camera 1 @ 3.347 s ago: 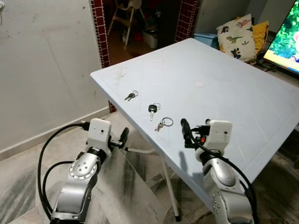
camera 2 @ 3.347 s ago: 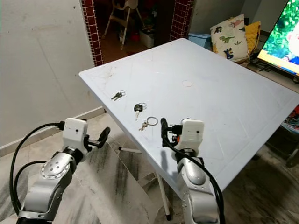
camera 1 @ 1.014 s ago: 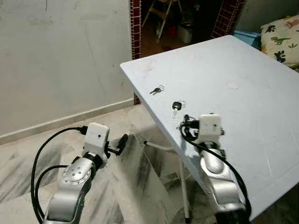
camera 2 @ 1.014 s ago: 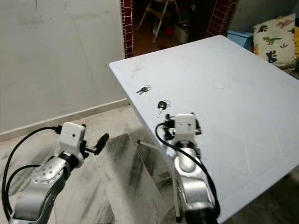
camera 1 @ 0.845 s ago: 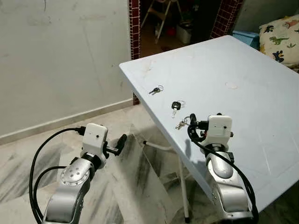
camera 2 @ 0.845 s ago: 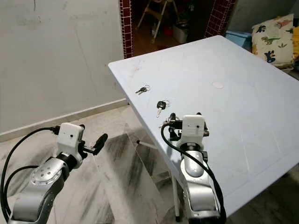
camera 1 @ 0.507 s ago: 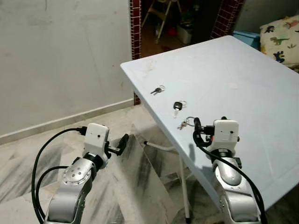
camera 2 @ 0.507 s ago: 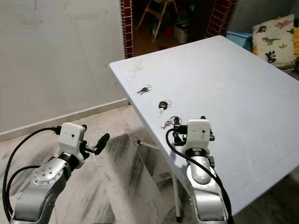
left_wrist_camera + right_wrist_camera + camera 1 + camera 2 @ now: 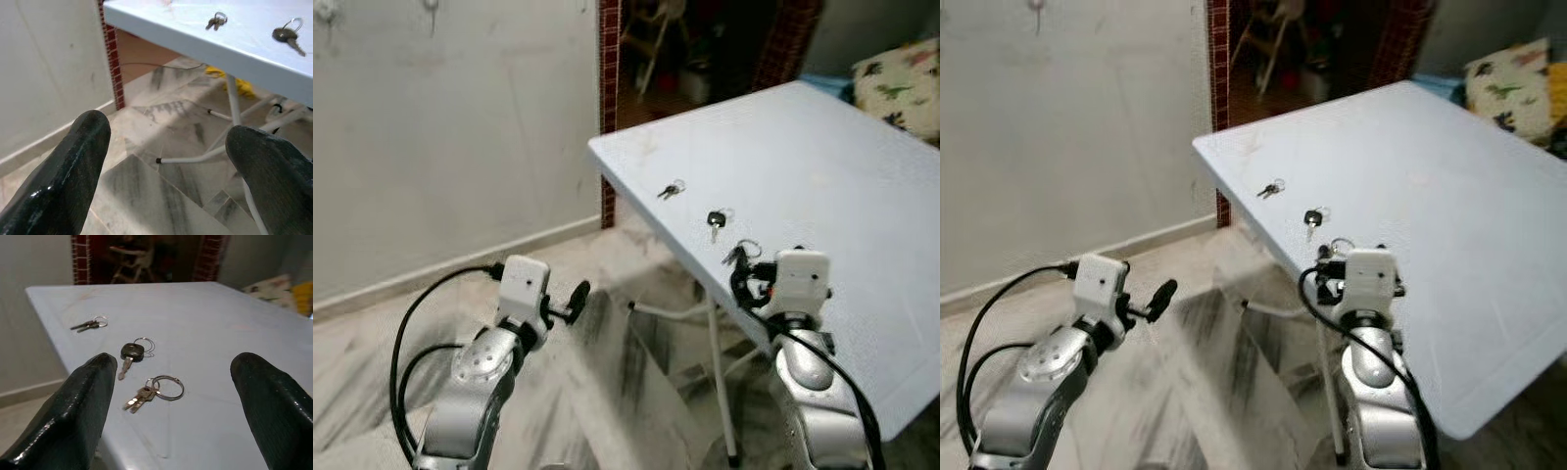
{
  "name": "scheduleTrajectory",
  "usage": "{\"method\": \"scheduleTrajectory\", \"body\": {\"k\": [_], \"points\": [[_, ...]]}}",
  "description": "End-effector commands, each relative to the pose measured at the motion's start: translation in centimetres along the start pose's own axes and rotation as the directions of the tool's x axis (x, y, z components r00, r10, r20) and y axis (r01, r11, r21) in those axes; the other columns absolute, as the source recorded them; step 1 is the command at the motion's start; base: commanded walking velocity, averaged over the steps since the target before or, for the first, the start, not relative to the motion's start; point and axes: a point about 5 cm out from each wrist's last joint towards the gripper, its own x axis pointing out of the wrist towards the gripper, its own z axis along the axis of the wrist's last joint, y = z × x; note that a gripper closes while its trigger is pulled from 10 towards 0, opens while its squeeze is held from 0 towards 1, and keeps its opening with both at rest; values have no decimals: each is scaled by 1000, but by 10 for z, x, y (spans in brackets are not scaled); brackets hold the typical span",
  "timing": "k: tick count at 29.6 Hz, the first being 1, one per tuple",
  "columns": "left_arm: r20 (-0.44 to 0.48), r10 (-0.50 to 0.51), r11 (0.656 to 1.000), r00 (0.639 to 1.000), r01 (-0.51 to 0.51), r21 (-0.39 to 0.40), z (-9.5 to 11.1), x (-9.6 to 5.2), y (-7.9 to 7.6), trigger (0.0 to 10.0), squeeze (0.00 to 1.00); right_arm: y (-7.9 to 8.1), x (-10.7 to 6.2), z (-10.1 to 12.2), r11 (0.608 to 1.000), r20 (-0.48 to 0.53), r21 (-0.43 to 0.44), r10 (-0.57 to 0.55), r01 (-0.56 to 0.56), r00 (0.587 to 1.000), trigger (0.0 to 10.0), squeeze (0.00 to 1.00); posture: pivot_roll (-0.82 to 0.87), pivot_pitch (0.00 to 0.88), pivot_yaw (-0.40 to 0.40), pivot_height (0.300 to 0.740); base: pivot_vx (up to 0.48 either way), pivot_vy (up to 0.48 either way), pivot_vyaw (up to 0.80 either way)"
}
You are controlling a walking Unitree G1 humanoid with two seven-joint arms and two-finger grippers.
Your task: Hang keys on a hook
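The right hand [image 9: 168, 396] hovers with fingers spread before the nearest keys [image 9: 155, 390] on the counter [image 9: 254, 323], so the pickup looks not yet made and closing on their ring comes next, while the left hand [image 9: 164, 161] hangs open.

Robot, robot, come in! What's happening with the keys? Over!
Right gripper open, over table, facing nearest keys. Left gripper open, idle beside table. All three key sets on table, none grabbed. Nothing in the way.

right gripper [image 9: 168, 396] spread, bare table [image 9: 210, 323] to nearest keys [image 9: 155, 390] | other keys [image 9: 132, 352] beyond
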Motion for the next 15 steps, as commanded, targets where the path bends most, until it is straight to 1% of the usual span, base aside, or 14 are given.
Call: {"method": "scheduleTrajectory", "body": {"k": [1, 4, 7, 11, 15], "points": [[1, 16, 1000, 1000, -16, 12, 1, -1, 6, 10000, 0, 7, 1, 8, 1000, 20, 15, 13, -13, 1000, 10000, 0, 98, 43, -41, 740, 0, 0, 0], [20, 8, 1000, 1000, -8, 27, 4, 2, 5, 10000, 0, 6, 2, 9, 1000, 19, 19, 2, -2, 1000, 10000, 0, 98, 40, -41, 740, 0, 0, 0], [36, 13, 1000, 999, -14, 17, 8, 4, 5, 10000, 0, 6, 3, 9, 1000, 10, 22, -4, 4, 1000, 10000, 0, 100, 37, -43, 740, 0, 0, 0], [48, 28, 1000, 998, -28, 2, 12, 10, 6, 10000, 0, 7, 5, 9, 1000, 9, 22, -1, 1, 1000, 10000, 0, 101, 33, -45, 740, 0, 0, -800], [65, 17, 1000, 998, -16, -11, 16, 15, 2, 10000, 0, 7, 7, 11, 1000, 13, 20, 2, -3, 1000, 10000, 0, 97, 28, -51, 740, 0, 0, -800]]}}
